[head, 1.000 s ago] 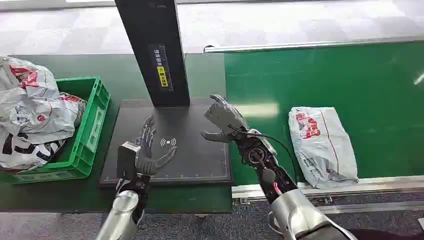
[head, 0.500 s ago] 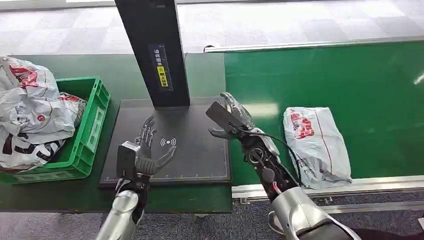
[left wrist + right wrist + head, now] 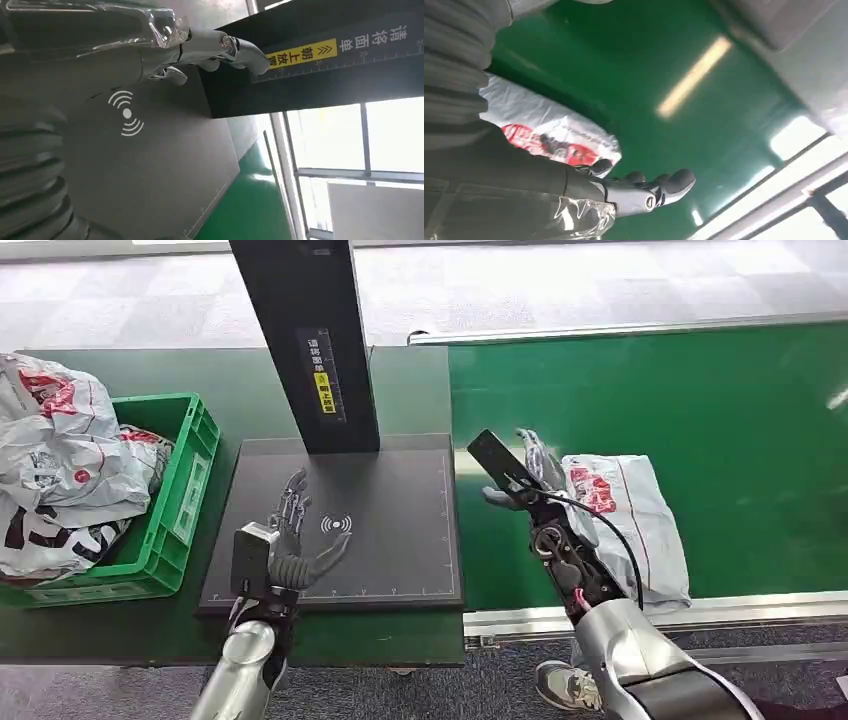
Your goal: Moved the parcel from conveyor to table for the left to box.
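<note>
The right robot hand (image 3: 520, 472) has swung beside the parcel (image 3: 625, 525), scanner post (image 3: 310, 340) left.

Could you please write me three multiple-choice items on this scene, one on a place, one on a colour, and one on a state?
1. Where does the parcel nearest the right robot hand lie?
A. on the green conveyor belt
B. on the black scanner pad
C. on the floor

2. What colour is the crate that holds the other bagged parcels?
A. blue
B. green
C. yellow

3. What state is the left robot hand in?
A. gripping a parcel
B. open, holding nothing, above the black scanner pad
C. pressing the black post

Answers:
1 A: the head view shows it on the conveyor belt, right of the scanner pad.
2 B: its walls are bright green.
3 B: its fingers are spread over the pad, with nothing in them.
</note>
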`<move>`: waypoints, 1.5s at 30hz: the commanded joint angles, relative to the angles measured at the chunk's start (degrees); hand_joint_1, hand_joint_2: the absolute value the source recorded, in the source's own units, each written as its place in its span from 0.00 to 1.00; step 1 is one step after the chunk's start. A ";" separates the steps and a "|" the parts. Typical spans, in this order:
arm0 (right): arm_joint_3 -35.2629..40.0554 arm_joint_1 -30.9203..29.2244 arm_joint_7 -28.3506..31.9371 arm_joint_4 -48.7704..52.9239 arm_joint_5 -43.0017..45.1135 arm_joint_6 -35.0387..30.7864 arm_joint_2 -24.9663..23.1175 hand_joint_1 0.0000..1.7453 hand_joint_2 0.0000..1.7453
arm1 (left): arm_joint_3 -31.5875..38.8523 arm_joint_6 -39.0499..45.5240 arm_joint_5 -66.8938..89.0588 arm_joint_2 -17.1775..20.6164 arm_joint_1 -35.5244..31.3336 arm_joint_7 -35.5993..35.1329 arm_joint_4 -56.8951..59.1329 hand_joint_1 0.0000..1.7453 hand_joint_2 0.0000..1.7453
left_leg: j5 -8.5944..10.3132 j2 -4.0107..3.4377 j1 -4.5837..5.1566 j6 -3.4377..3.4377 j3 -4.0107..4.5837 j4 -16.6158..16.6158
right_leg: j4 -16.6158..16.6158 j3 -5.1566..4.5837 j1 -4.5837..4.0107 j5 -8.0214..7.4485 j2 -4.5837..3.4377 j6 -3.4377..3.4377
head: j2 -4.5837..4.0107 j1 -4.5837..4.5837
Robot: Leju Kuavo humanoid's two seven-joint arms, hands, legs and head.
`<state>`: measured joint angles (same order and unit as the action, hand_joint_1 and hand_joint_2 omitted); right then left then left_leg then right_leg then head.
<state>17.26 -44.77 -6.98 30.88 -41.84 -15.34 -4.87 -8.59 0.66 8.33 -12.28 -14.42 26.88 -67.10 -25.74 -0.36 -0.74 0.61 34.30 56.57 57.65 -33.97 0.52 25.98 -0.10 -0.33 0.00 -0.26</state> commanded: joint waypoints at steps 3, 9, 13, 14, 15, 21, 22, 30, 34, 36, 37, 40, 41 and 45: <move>0.27 -1.50 -11.75 -11.44 -17.77 12.29 6.79 0.00 1.00 | 2.15 0.54 1.30 -0.89 -0.40 -0.16 2.07 0.00 1.00 | -0.02 0.20 0.00 -0.05 -0.20 -0.08 | -0.12 0.28 -0.01 0.06 0.18 0.00 | 0.00 -0.02; 1.30 -0.41 -14.53 -12.93 -23.85 20.13 12.01 0.00 1.00 | 3.13 0.84 1.23 -0.08 1.71 -0.08 0.90 0.00 1.00 | -0.05 0.21 0.01 -0.05 -0.25 -0.10 | -0.14 0.33 0.01 0.08 0.23 0.00 | 0.00 -0.02; 0.99 0.96 -15.32 -13.82 -25.69 22.50 15.43 0.00 1.00 | 2.66 1.16 0.92 0.18 1.26 0.85 2.39 0.00 1.00 | -0.01 0.23 0.02 -0.03 -0.13 -0.06 | -0.09 0.20 0.02 0.06 0.25 0.00 | 0.00 0.00; 0.80 1.43 -15.66 -13.75 -26.09 23.11 16.12 0.00 1.00 | 2.54 1.24 0.67 0.35 1.08 1.05 2.86 0.00 1.00 | 0.00 0.44 0.02 -0.06 -0.25 -0.14 | -0.18 0.40 0.02 0.10 0.44 -0.01 | 0.00 0.00; 0.45 1.74 -16.04 -13.82 -26.61 24.31 17.00 0.00 1.00 | 2.30 1.31 0.35 0.60 0.83 1.28 3.45 0.00 1.00 | 0.00 0.42 0.01 -0.05 -0.18 -0.10 | -0.15 0.30 0.01 0.07 0.39 0.00 | 0.00 0.00; -1.78 1.95 -15.04 -13.72 -27.45 26.25 18.53 0.78 1.00 | 1.08 1.61 -0.67 1.25 -0.20 2.01 5.53 0.00 1.00 | 0.01 0.45 0.01 -0.06 -0.20 -0.06 | -0.15 0.37 0.01 0.04 0.48 -0.01 | -0.02 -0.02; -2.00 1.94 -14.81 -13.75 -27.74 26.60 18.55 1.00 1.00 | 0.84 1.73 -0.88 1.36 -0.40 2.19 5.90 0.00 1.00 | 0.04 0.57 0.02 -0.08 -0.31 -0.15 | -0.25 0.54 0.02 0.05 0.60 -0.01 | 0.00 0.00; -3.10 0.94 -9.87 -13.54 -27.74 26.83 17.08 1.00 1.00 | 0.31 2.64 -1.99 1.83 -0.66 2.73 6.19 0.00 1.00 | 0.02 0.39 0.01 -0.05 -0.44 -0.05 | -0.15 0.59 0.02 0.03 0.45 0.01 | 0.00 0.00; -2.91 -0.18 -7.14 -12.47 -27.84 24.97 16.15 1.00 1.00 | 0.44 2.90 -2.22 2.18 0.26 2.83 4.80 0.00 1.00 | 0.01 0.30 0.00 -0.05 -0.47 -0.04 | -0.14 0.61 0.01 0.01 0.36 0.01 | 0.00 0.00; -3.30 -1.01 -3.91 -11.49 -26.88 23.32 15.25 1.00 1.00 | 0.54 2.88 -2.25 2.41 0.83 2.83 3.97 0.00 1.00 | 0.01 0.24 0.02 -0.06 -0.52 -0.10 | -0.19 0.64 0.03 -0.01 0.30 0.01 | 0.00 0.00; -4.50 -1.31 3.00 -10.02 -24.66 17.81 14.30 1.00 1.00 | 0.94 3.21 -2.40 2.55 1.37 3.04 3.10 0.00 1.00 | 0.00 0.22 0.03 -0.05 -0.50 -0.07 | -0.14 0.61 0.04 0.01 0.28 0.01 | 0.00 0.00; -7.97 -2.74 9.71 -6.69 -18.91 12.13 10.92 1.00 1.00 | 2.08 3.62 -2.76 2.97 2.67 3.50 0.92 0.00 1.00 | -0.05 -0.06 0.05 -0.04 -0.47 -0.04 | -0.09 0.51 0.06 -0.03 -0.01 0.03 | 0.00 -0.02; -8.61 -3.07 11.78 -5.04 -17.34 10.26 9.85 1.00 1.00 | 2.32 3.64 -2.78 3.02 2.91 3.51 0.52 0.00 1.00 | -0.05 -0.11 0.05 -0.04 -0.40 -0.01 | -0.04 0.44 0.05 -0.04 -0.05 0.02 | -0.02 -0.02; -10.95 -2.14 19.63 5.12 -7.38 4.89 5.53 1.00 1.00 | 2.52 3.48 -2.66 2.49 2.50 3.69 0.75 0.00 1.00 | -0.03 -0.28 0.07 -0.02 -0.30 -0.02 | 0.03 0.26 0.06 -0.05 -0.19 0.03 | 0.00 0.00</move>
<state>12.81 -44.63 3.68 24.13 -59.57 -4.31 9.15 -6.71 4.26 5.79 -11.12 -12.11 30.40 -66.21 -25.72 -0.32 -0.74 0.57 34.01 56.58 57.61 -33.58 0.52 25.96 0.04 -0.34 0.00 -0.26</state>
